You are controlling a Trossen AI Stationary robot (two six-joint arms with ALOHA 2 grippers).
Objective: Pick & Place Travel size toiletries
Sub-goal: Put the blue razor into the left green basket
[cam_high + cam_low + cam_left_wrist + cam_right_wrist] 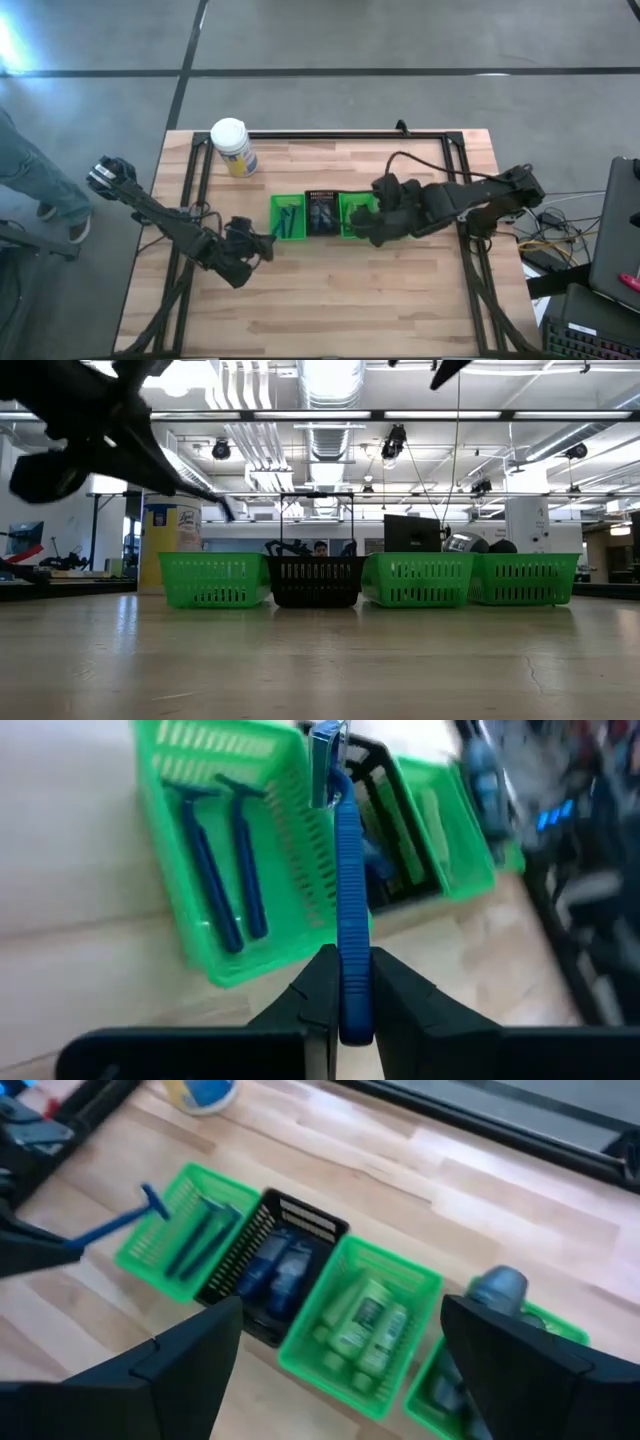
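My left gripper point(352, 982) is shut on a blue razor point(346, 870), whose head point(325, 760) reaches over the leftmost green basket point(300, 850). Two more blue razors point(225, 860) lie in that basket. A row of baskets stands mid-table: the razor basket point(135, 1260), a black one point(300, 1220) with blue packets point(275, 1270), a green one with green bottles point(365, 1320), and another green one with a grey tube point(497, 1288). My right gripper point(340, 1320) hangs open above the row's right part point(362, 228), with nothing between its fingers. My left gripper pinches the razor's handle near its free end point(355, 1005) between its two fingers. The razor sticks out forward in line with the fingers, head at the far end. It is lifted clear, slanting toward the razor basket from the table's left side point(262, 243).
A big white jar with a yellow label point(232, 146) stands at the table's far left. A black frame point(330, 134) runs along the table's far side. Bare wood lies in front of the baskets point(320, 660). Cables and equipment sit beyond the right edge point(600, 260).
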